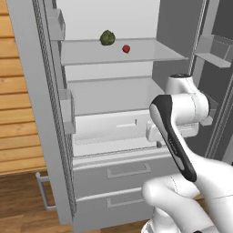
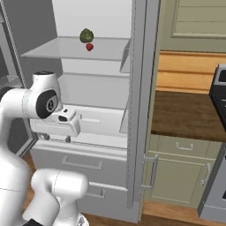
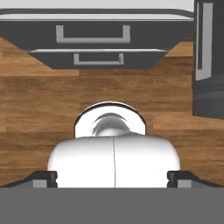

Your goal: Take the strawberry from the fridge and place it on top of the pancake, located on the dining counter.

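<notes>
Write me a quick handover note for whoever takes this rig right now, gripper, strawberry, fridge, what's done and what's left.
Gripper: open, empty, pointing down in front of the fridge, well below the shelf that holds the fruit.
Strawberry: on the upper shelf, just right of the dark green lumpy ball.
Done: fridge doors stand open.
Left: raise the hand to the shelf, pick the strawberry, carry it to the pancake.

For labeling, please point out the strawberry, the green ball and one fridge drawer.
strawberry [image 1: 126,48]: left base view, its red middle.
green ball [image 1: 107,37]: left base view, its lumpy centre.
upper fridge drawer [image 1: 129,171]: left base view, its handle.
</notes>
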You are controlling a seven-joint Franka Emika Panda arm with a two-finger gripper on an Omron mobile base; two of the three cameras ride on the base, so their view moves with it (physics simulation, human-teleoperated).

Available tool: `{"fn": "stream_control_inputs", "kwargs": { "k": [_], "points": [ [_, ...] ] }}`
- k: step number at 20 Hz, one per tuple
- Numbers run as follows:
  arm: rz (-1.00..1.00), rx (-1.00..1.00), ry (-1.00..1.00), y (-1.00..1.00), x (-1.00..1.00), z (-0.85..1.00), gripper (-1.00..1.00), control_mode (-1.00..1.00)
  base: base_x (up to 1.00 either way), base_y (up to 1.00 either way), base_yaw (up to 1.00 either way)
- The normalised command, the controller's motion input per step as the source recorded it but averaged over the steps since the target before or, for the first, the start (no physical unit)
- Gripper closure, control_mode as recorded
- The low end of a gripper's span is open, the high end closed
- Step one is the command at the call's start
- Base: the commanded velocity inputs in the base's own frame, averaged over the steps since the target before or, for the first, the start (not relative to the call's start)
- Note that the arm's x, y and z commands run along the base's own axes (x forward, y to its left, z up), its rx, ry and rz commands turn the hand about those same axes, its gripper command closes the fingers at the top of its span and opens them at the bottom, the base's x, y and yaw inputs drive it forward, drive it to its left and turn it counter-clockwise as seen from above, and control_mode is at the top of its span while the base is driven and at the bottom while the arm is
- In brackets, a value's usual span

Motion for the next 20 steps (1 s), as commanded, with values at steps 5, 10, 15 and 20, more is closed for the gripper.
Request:
{"fn": "stream_control_inputs", "kwargs": {
  "k": [5, 10, 15, 20],
  "points": [
    [0.00, 0.01, -0.02, -0.15, 0.00, -0.02, -1.00, -1.00, 0.00, 0.00, 0.00],
    [0.00, 0.00, 0.00, 0.00, 0.00, -0.02, -1.00, -1.00, 0.00, 0.00, 0.00],
    [0.00, 0.00, 0.00, 0.17, 0.00, 0.00, -1.00, -1.00, 0.00, 0.00, 0.00],
    [-0.05, 0.00, -0.02, 0.32, 0.06, 0.00, -1.00, 1.00, 0.03, 0.15, -0.04]
  ]
}}
